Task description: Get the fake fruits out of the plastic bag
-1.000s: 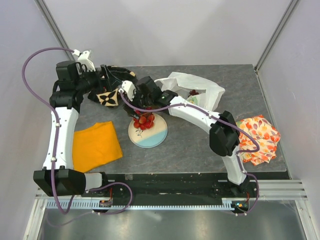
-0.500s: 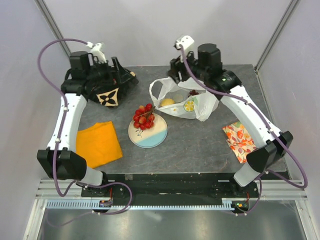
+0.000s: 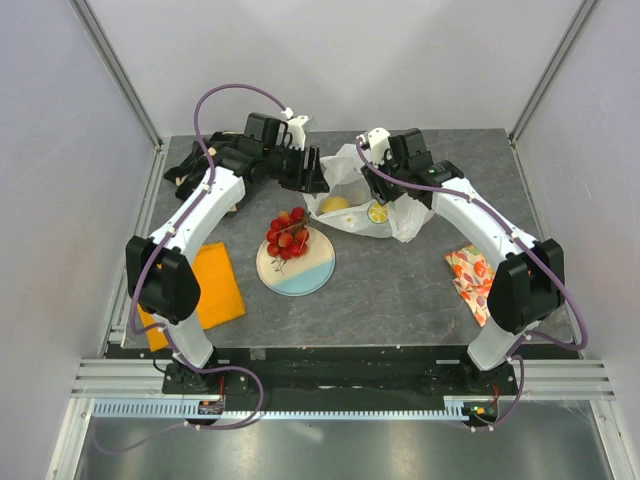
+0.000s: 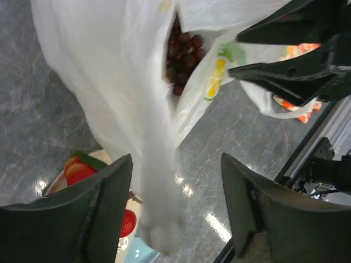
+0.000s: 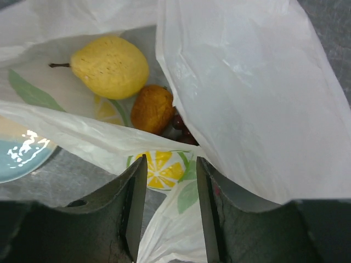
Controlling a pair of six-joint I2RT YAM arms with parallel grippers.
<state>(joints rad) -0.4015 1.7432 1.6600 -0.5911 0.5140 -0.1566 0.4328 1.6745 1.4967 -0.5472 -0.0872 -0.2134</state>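
Jaws of left gripper (image 4: 175,164) gape wide, fold of plastic bag (image 3: 400,215) hanging between, unpinched. Right gripper (image 5: 171,164) parted narrower astride bag rim, seemingly not pinching. Red berry cluster (image 3: 285,232) out on plate (image 3: 305,275) (one so far). We count yellow fruit (image 5: 109,67), brown oval piece (image 5: 152,108), grape bunch (image 4: 184,55) left inside.

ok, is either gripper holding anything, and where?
Nothing clamped: left gripper stands open around a fold of the plastic bag; right gripper, also open, straddles its mouth edge.

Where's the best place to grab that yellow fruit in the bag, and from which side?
Probably across the yellow fruit's plump middle, coming down through the plastic bag's open mouth. It lies uncovered on its side; the stem is thin, and the brown piece crowds one end.
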